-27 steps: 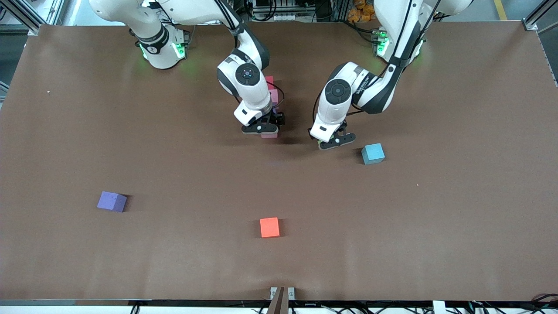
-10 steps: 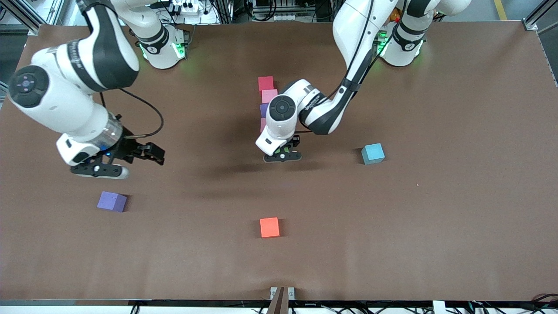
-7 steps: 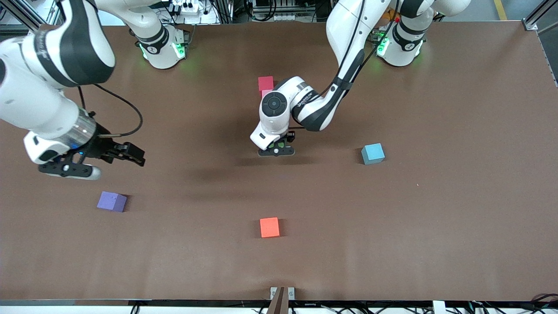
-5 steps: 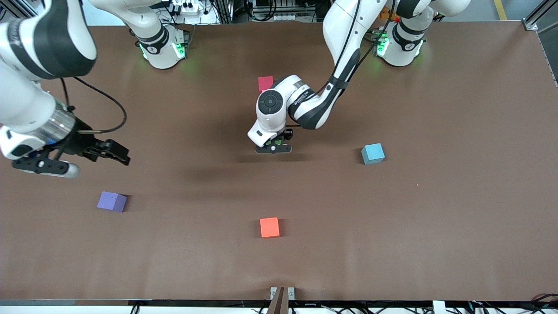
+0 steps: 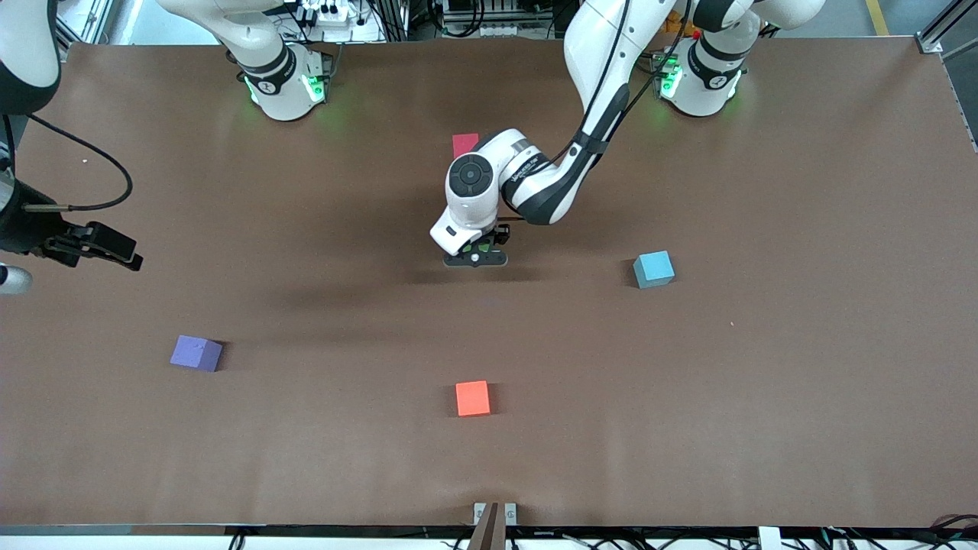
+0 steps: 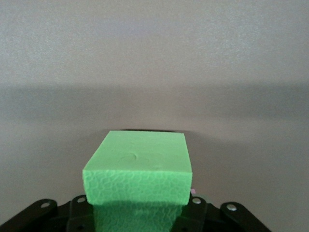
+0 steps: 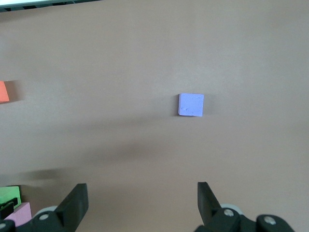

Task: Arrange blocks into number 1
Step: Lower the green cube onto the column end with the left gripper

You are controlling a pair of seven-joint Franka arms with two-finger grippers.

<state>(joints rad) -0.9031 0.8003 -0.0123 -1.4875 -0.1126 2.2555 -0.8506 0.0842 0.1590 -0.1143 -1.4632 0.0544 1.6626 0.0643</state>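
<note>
My left gripper (image 5: 475, 258) is shut on a green block (image 6: 138, 171) and hangs low over the middle of the table. A red block (image 5: 464, 143) shows just past the left arm's wrist, which hides the rest of that row in the front view. In the right wrist view a corner of a pink block (image 7: 20, 212) shows beside the green block (image 7: 9, 195). My right gripper (image 7: 142, 203) is open and holds nothing, up over the right arm's end of the table. A loose purple block (image 5: 196, 354) lies below it on the table.
An orange block (image 5: 473, 398) lies near the table's front edge, in line with the row. A light blue block (image 5: 653, 269) sits toward the left arm's end of the table. The brown tabletop (image 5: 764, 382) is flat.
The right arm has swung up and away toward its end of the table, still open. The left gripper with the green block has edged toward the row, covering the pink and purple blocks.
</note>
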